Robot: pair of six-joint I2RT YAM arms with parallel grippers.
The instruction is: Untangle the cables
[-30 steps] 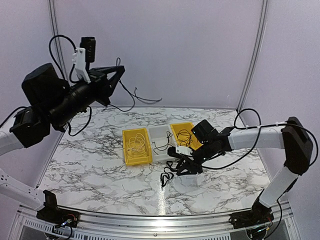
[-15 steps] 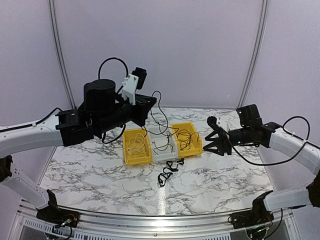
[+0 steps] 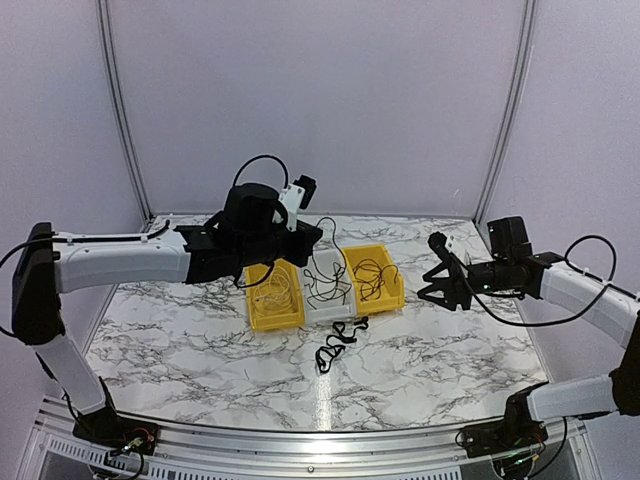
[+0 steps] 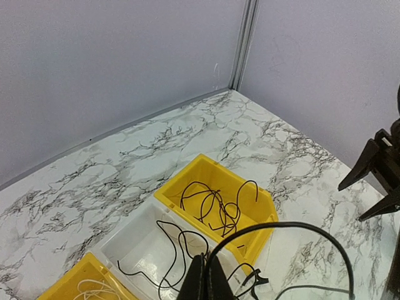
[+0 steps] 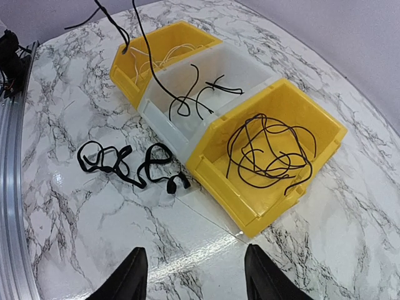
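Note:
My left gripper hovers over the bins, shut on a thin black cable that loops off its tip and hangs into the white bin. In the left wrist view the shut fingers pinch this cable, whose end lies in the white bin. Another black cable is coiled in the right yellow bin. A pale whitish cable lies in the left yellow bin. A thicker black cable lies on the table in front of the bins. My right gripper is open and empty, right of the bins.
The three bins stand side by side mid-table on the marble top. The enclosure walls close in the back and sides. A metal rail runs along the near edge. The loose black cable also shows in the right wrist view.
My left arm has swung down from high on the left, carrying its cable over the white bin. My right gripper has pulled back to the right, away from the cable on the table.

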